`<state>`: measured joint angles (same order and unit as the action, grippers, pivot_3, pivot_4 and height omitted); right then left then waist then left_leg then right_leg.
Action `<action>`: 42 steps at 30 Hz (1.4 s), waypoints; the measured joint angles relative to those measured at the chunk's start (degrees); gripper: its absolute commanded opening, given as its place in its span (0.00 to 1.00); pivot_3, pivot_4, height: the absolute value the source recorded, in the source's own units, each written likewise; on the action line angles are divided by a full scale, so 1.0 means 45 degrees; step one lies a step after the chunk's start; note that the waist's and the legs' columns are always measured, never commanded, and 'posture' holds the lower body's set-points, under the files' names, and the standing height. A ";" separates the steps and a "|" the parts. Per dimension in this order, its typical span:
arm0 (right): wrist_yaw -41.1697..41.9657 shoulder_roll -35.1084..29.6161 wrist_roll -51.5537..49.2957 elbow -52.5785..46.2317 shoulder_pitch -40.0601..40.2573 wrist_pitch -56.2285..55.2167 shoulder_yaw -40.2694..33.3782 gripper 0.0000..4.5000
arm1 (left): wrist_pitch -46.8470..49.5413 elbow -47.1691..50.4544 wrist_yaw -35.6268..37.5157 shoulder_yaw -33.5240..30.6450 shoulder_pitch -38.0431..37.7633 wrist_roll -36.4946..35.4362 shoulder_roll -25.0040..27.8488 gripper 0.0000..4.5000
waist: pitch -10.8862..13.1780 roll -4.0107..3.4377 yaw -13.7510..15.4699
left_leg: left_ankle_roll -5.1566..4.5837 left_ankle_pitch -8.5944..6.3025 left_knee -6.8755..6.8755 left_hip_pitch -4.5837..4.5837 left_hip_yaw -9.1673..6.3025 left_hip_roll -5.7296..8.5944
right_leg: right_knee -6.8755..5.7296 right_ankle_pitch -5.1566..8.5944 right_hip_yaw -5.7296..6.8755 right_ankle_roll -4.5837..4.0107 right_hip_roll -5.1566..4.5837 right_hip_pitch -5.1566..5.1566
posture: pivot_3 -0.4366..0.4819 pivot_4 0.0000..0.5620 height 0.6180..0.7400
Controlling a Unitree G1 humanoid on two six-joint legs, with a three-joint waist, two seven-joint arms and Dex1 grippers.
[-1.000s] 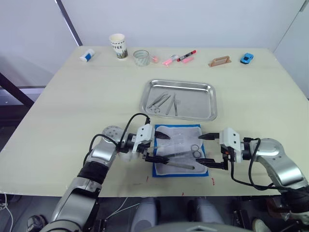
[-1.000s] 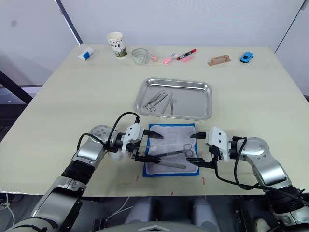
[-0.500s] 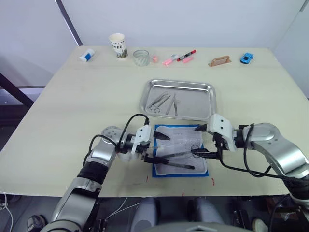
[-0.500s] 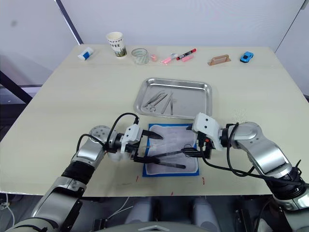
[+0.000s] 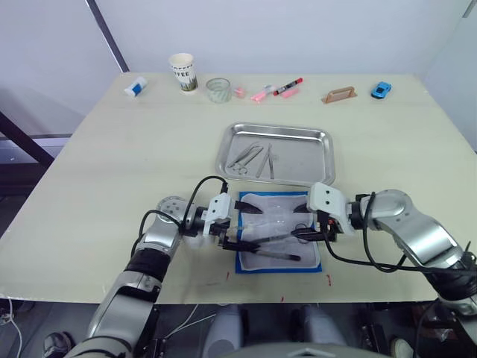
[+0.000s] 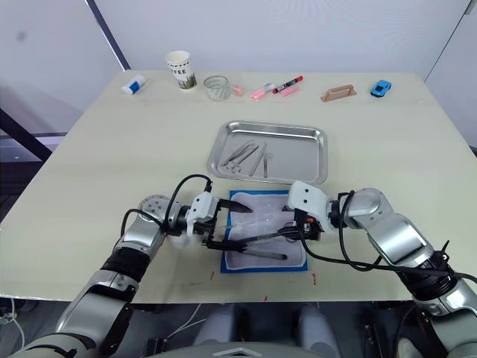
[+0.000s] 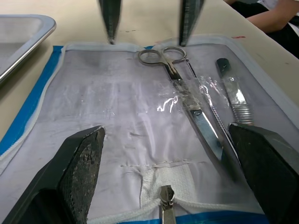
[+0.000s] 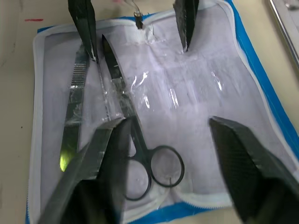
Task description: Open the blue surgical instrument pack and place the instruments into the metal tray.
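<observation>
The blue surgical instrument pack (image 5: pixel 277 218) lies open near the table's front edge, pale lining up. On it rest ring-handled scissors (image 7: pixel 187 100) and a flat grooved tool (image 7: pixel 231 93). My left gripper (image 5: pixel 246 227) stands open at the pack's left edge, its fingers spread over the lining. My right gripper (image 5: pixel 302 221) is open at the pack's right side, low over the scissors' rings (image 8: pixel 166 165), with one finger to each side of them. The metal tray (image 5: pixel 317 168) sits just behind the pack and holds several instruments (image 5: pixel 252 156).
Along the far edge stand a paper cup (image 5: pixel 182 71), a glass jar (image 5: pixel 218 89), pink and red markers (image 5: pixel 277 89), a wooden block (image 5: pixel 339 94), a blue toy car (image 5: pixel 381 90) and a small white-blue object (image 5: pixel 135 86). A person's arm (image 7: pixel 275 14) lies beyond the front edge.
My right gripper has moved left from beside the pack to over the scissors' rings, staying open. The left gripper has stayed at the pack's left edge.
</observation>
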<state>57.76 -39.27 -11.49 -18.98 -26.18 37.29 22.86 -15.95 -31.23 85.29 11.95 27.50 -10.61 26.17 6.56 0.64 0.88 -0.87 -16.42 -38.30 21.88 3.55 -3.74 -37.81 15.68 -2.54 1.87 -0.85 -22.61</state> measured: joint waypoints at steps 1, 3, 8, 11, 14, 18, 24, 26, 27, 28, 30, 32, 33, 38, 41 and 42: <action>-0.0016 0.0069 0.0036 0.0039 -0.0041 0.0000 0.0081 0.71 | -0.0055 -0.0008 0.0009 -0.0004 -0.0003 0.0002 -0.0014 1.00 | -0.0001 -0.0002 0.0002 | 0.0000 0.0000 0.0000 0.0000 0.0001 0.0002 | 0.0000 0.0000 0.0000 0.0001 -0.0002 0.0000 | 0.48 0.27 1.00; -0.0038 0.0098 0.0137 0.0112 -0.0043 0.0000 0.0232 0.71 | -0.0105 -0.0008 0.0041 -0.0006 -0.0012 0.0002 -0.0021 1.00 | -0.0001 -0.0002 0.0003 | 0.0000 0.0000 0.0000 0.0001 0.0001 0.0005 | 0.0000 0.0000 0.0000 0.0001 -0.0005 0.0000 | 0.48 0.27 1.00; -0.0003 0.0118 0.0519 0.0406 -0.0048 -0.0179 0.0411 0.71 | -0.0113 0.0000 0.0139 -0.0015 -0.0018 0.0002 -0.0017 1.00 | -0.0002 -0.0003 -0.0003 | 0.0000 0.0000 0.0000 0.0000 0.0000 0.0006 | 0.0000 0.0001 0.0000 0.0002 -0.0004 0.0000 | 0.48 0.27 1.00; 0.0057 0.0116 0.0868 0.0474 -0.0047 -0.0523 0.0599 0.71 | -0.0121 -0.0005 0.0156 -0.0016 -0.0015 0.0002 -0.0015 1.00 | -0.0002 -0.0004 -0.0004 | 0.0000 0.0000 0.0000 0.0000 -0.0001 0.0006 | 0.0000 0.0001 0.0000 0.0002 -0.0004 0.0000 | 0.48 0.27 1.00; 0.0053 0.0143 0.1075 0.0645 -0.0048 -0.0688 0.0747 0.71 | -0.0136 -0.0012 0.0166 -0.0017 -0.0012 0.0002 -0.0018 1.00 | -0.0002 -0.0003 -0.0004 | 0.0000 0.0000 0.0000 0.0000 0.0000 0.0006 | 0.0000 0.0002 0.0000 0.0002 -0.0004 -0.0001 | 0.48 0.27 1.00; 0.0131 0.0147 0.1241 0.0819 -0.0047 -0.0843 0.0790 0.71 | -0.0137 -0.0034 0.0181 -0.0019 -0.0004 0.0002 -0.0020 1.00 | -0.0002 -0.0004 -0.0004 | 0.0000 0.0000 0.0000 -0.0001 -0.0002 0.0006 | 0.0000 0.0002 0.0001 0.0002 -0.0004 0.0000 | 0.48 0.27 1.00; 0.0167 0.0144 0.1483 0.0801 -0.0047 -0.0886 0.0868 0.71 | -0.0149 -0.0121 0.0211 -0.0017 0.0045 0.0003 -0.0040 1.00 | -0.0003 -0.0005 -0.0002 | 0.0000 0.0000 0.0000 -0.0001 -0.0001 0.0007 | 0.0000 0.0002 0.0001 0.0002 -0.0004 0.0000 | 0.48 0.27 1.00; 0.0187 0.0141 0.1599 0.0802 -0.0047 -0.0954 0.0940 0.71 | -0.0154 -0.0151 0.0219 -0.0016 0.0060 0.0003 -0.0046 1.00 | -0.0003 -0.0006 -0.0003 | 0.0000 0.0000 0.0000 -0.0001 -0.0001 0.0007 | 0.0000 0.0002 0.0001 0.0002 -0.0004 0.0000 | 0.48 0.27 1.00; 0.0245 0.0110 0.1707 0.0800 -0.0047 -0.1083 0.0976 0.71 | -0.0157 -0.0179 0.0226 -0.0015 0.0079 0.0004 -0.0057 1.00 | -0.0004 -0.0007 -0.0001 | 0.0000 0.0000 0.0000 -0.0001 -0.0001 0.0007 | 0.0000 0.0002 0.0001 0.0002 -0.0004 0.0000 | 0.48 0.27 1.00; 0.0299 0.0069 0.1789 0.0798 -0.0047 -0.1149 0.1017 0.71 | -0.0158 -0.0182 0.0227 -0.0014 0.0082 0.0007 -0.0060 1.00 | -0.0004 -0.0008 0.0001 | 0.0000 0.0000 0.0000 -0.0001 -0.0002 0.0008 | 0.0000 0.0002 0.0001 0.0003 -0.0005 0.0000 | 0.48 0.27 1.00; 0.0414 0.0008 0.1878 0.0758 -0.0044 -0.1169 0.1102 0.71 | -0.0163 -0.0213 0.0235 -0.0014 0.0097 0.0013 -0.0062 1.00 | -0.0006 -0.0011 -0.0001 | 0.0000 0.0000 0.0000 -0.0002 -0.0001 0.0008 | 0.0000 0.0002 0.0000 0.0003 -0.0005 0.0001 | 0.48 0.27 1.00; 0.0454 0.0009 0.1895 0.0629 -0.0041 -0.1115 0.1121 0.71 | -0.0168 -0.0227 0.0243 -0.0015 0.0105 0.0019 -0.0066 1.00 | -0.0008 -0.0014 -0.0001 | 0.0000 0.0000 0.0000 -0.0001 -0.0003 0.0008 | 0.0000 0.0002 0.0002 0.0003 -0.0005 0.0001 | 0.48 0.27 1.00; 0.0455 0.0009 0.1907 0.0600 -0.0040 -0.1113 0.1136 0.71 | -0.0170 -0.0228 0.0243 -0.0015 0.0106 0.0020 -0.0066 1.00 | -0.0008 -0.0014 -0.0001 | 0.0000 0.0000 0.0000 0.0000 -0.0003 0.0008 | 0.0000 0.0002 0.0002 0.0003 -0.0005 0.0000 | 0.48 0.27 1.00; 0.0408 0.0120 0.1951 0.0387 0.0072 -0.0914 0.1232 0.71 | -0.0188 -0.0246 0.0245 -0.0015 0.0113 0.0029 -0.0075 1.00 | -0.0009 -0.0015 -0.0001 | 0.0000 0.0000 0.0000 -0.0001 -0.0003 0.0008 | 0.0001 0.0003 0.0001 0.0003 -0.0005 0.0001 | 0.48 0.27 1.00; 0.0416 0.0116 0.2058 0.0386 0.0072 -0.0945 0.1259 0.71 | -0.0210 -0.0298 0.0250 -0.0016 0.0135 0.0036 -0.0097 1.00 | -0.0013 -0.0020 0.0002 | 0.0000 0.0000 0.0000 -0.0001 -0.0004 0.0009 | 0.0001 0.0003 0.0003 0.0003 -0.0005 0.0002 | 0.48 0.27 1.00; 0.0422 0.0116 0.2072 0.0386 0.0072 -0.0946 0.1260 0.71 | -0.0232 -0.0339 0.0250 -0.0016 0.0152 0.0038 -0.0110 1.00 | -0.0017 -0.0026 0.0003 | 0.0000 0.0000 0.0000 -0.0001 -0.0004 0.0009 | 0.0002 0.0003 0.0002 0.0002 -0.0005 0.0003 | 0.48 0.27 1.00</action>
<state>59.66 -38.75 -2.17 -17.24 -25.86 33.04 28.53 -17.00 -32.75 86.42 11.88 28.19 -10.43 25.67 6.49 0.53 0.90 -0.87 -16.42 -38.30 21.88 3.53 -3.70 -37.81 15.69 -2.53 1.88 -0.88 -22.60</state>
